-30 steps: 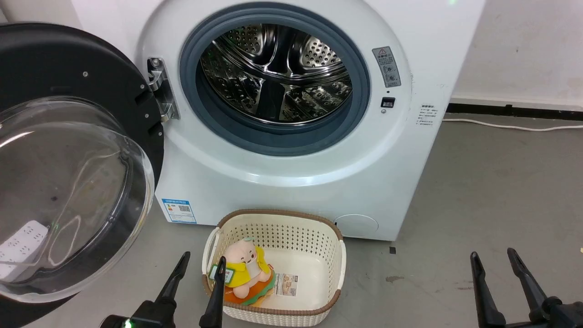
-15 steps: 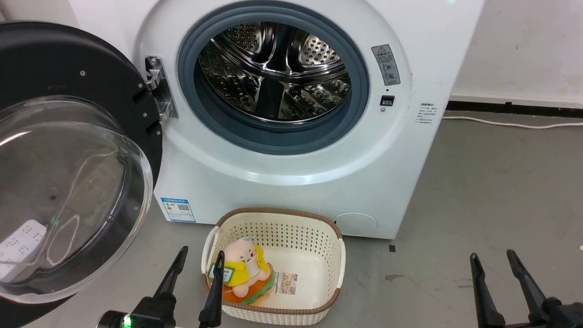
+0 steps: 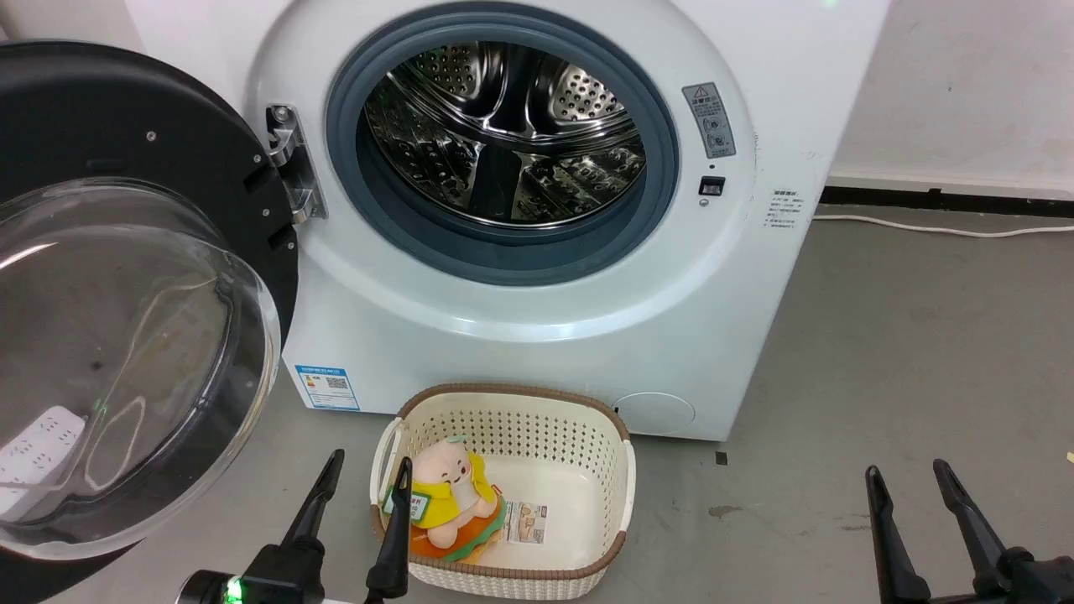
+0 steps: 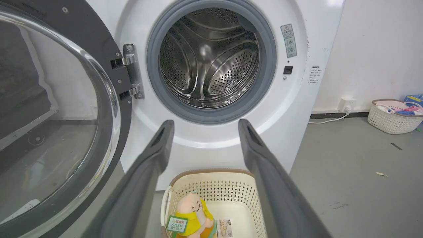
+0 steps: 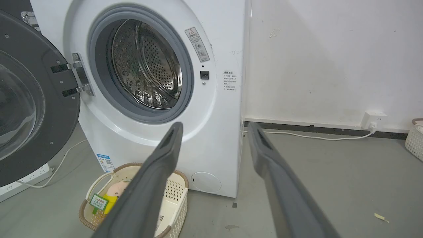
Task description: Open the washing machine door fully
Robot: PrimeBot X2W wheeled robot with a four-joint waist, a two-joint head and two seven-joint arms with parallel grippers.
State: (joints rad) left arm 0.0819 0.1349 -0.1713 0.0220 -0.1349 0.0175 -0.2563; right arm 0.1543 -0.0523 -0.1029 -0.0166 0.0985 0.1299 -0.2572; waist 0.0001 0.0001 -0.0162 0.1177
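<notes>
While the washing machine door (image 3: 117, 319) is hanging swung wide on its hinge (image 3: 289, 164), out to your left of the washing machine (image 3: 520, 335), you are facing what looks like the last bit of this job. Its inner face, with the bulging glass bowl, is pointing toward you, and the steel drum (image 3: 503, 126) and grey gasket (image 3: 503, 256) are lying fully uncovered. Both grippers are hovering low and back from the machine, touching nothing. The left gripper (image 3: 371, 460) is sitting by the near left edge of the cream basket (image 3: 512, 391), its jaws spread wide and empty. The right gripper (image 3: 906, 467) is waiting over bare floor well to the right, jaws equally wide and empty.

If you are judging that the door has swing left in it, you are better off using the left arm, since it is the nearer one. Be aiming one finger at the black rim away from the hinge, not at the glass bowl, which is looking slick and curved enough to slide a fingertip off. Be pushing along the door's arc rather than straight ahead, and be easing off once the hinge is resisting. Lift clear first, because the basket and the plush toy (image 3: 449, 495) are lying close by that gripper. A white power strip (image 3: 38, 445) is also showing through the glass on the floor behind the door.
</notes>
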